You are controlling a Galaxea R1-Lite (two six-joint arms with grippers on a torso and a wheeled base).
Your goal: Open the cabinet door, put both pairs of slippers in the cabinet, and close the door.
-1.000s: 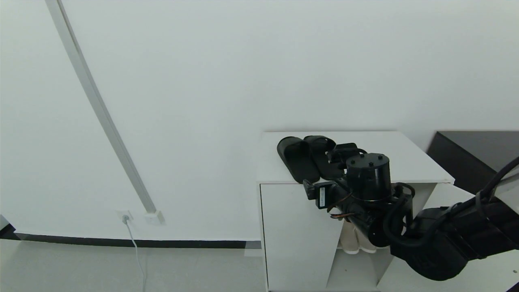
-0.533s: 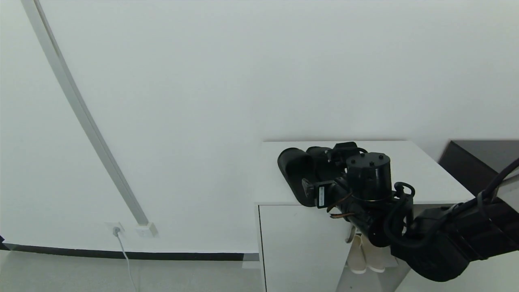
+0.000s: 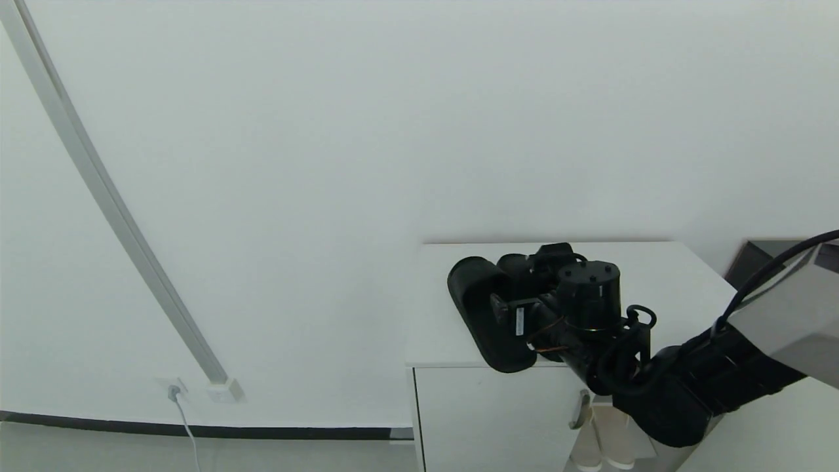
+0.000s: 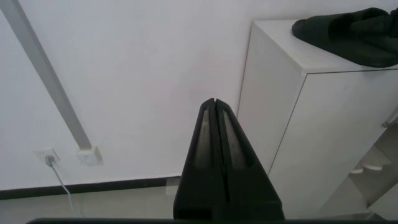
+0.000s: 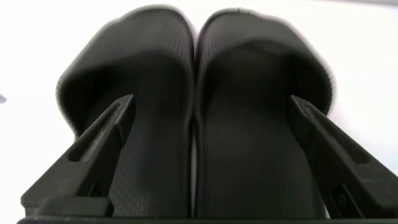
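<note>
A pair of black slippers lies side by side on top of the white cabinet, toes toward the wall. My right gripper is open and reaches over both slippers from their heel end, one finger over each. The right wrist covers the right slipper in the head view. A pair of white slippers stands inside the cabinet, below. My left gripper is shut and empty, to the left of the cabinet; the black slippers are to its right.
The cabinet's left door is closed, with a handle at its edge; the right door stands open. A wall socket with a cable and a slanted trunking strip are on the wall at left. A dark cabinet stands at right.
The whole head picture has shifted, so the camera has moved. Relative to the cabinet, my right gripper has come forward from the front edge and a little down over the black slippers.
</note>
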